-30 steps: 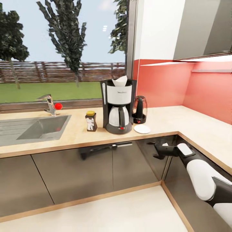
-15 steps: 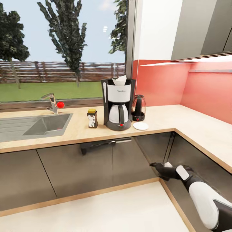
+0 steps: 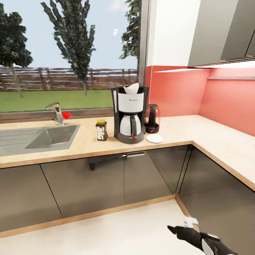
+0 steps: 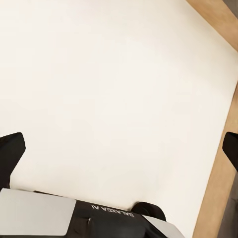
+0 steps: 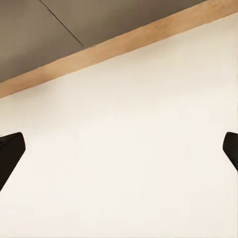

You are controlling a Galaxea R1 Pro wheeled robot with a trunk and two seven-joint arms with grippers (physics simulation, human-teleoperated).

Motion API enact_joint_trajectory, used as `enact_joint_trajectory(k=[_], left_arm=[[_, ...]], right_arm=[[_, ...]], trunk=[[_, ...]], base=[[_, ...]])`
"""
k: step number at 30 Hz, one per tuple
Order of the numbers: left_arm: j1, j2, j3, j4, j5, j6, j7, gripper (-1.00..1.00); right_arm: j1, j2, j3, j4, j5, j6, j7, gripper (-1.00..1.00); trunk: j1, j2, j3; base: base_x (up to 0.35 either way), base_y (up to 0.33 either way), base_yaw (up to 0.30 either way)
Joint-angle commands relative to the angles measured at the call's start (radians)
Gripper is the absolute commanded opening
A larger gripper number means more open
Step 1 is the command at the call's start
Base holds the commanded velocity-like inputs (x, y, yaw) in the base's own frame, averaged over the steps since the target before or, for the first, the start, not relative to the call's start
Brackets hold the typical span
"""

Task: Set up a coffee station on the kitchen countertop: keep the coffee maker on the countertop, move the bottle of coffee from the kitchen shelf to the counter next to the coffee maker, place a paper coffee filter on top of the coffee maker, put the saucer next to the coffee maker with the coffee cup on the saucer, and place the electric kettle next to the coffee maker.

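- The right gripper [image 3: 176, 230] hangs low over the pale floor [image 3: 117, 230], fingers spread wide with nothing between them; in the right wrist view its fingertips [image 5: 10, 153] stand far apart over bare floor beside the wooden plinth [image 5: 124, 42].
- The left gripper [image 4: 119, 148] is likewise spread and empty above the floor.
- Well above and beyond the right gripper, the countertop [image 3: 184, 131] carries the coffee maker [image 3: 129, 113], with the paper coffee filter [image 3: 131, 88] sitting in its top and the pale carafe [image 3: 129, 125] docked at its base.
- The bottle of coffee [image 3: 101, 130] stands just beside the machine, on its sink [image 3: 42, 140] side.
- The electric kettle [image 3: 152, 118] stands on the other side, dark inside.
- The saucer [image 3: 154, 138] lies in front of the kettle, holding nothing.
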Motion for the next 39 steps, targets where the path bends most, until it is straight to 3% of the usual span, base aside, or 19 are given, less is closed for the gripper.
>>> enact_joint_trajectory(k=[1,2,6,10,27,32,39], left_arm=[[0.000,0.000,0.002,0.000,0.006,0.010,-0.004,1.00],[0.000,0.000,0.002,0.000,0.006,0.010,-0.004,1.00],[0.000,0.000,0.002,0.000,0.006,0.010,-0.005,1.00],[0.000,0.000,0.001,0.000,0.006,0.010,-0.007,1.00],[0.000,-0.007,0.002,0.000,0.006,0.010,-0.005,1.00],[0.000,-0.007,0.002,0.000,0.006,0.010,-0.005,1.00],[0.000,-0.007,0.002,0.000,0.006,0.010,-0.005,1.00]], right_arm=[[0.011,0.001,-0.008,0.004,0.051,-0.008,0.007,1.00],[0.023,0.001,-0.008,0.020,0.095,-0.018,0.008,1.00],[0.047,0.001,-0.008,0.063,0.177,-0.032,0.008,1.00],[0.063,0.001,-0.007,0.077,0.197,-0.035,0.007,1.00],[0.078,0.005,-0.007,0.081,0.201,-0.051,-0.007,1.00],[0.137,0.002,-0.007,0.081,0.201,-0.123,-0.054,1.00],[0.181,0.002,-0.007,0.081,0.202,-0.152,-0.082,1.00]], trunk=[[0.000,-0.001,-0.001],[0.000,-0.001,-0.001],[0.000,-0.001,-0.001],[0.000,-0.001,-0.001],[0.000,-0.001,-0.001],[0.000,-0.001,-0.001],[0.000,-0.001,0.000]], base=[[0.000,0.000,0.000],[0.000,0.000,0.000],[0.000,0.000,0.000],[0.000,0.000,0.000],[0.000,0.000,0.080],[0.000,0.000,0.023],[0.000,0.000,0.029]])
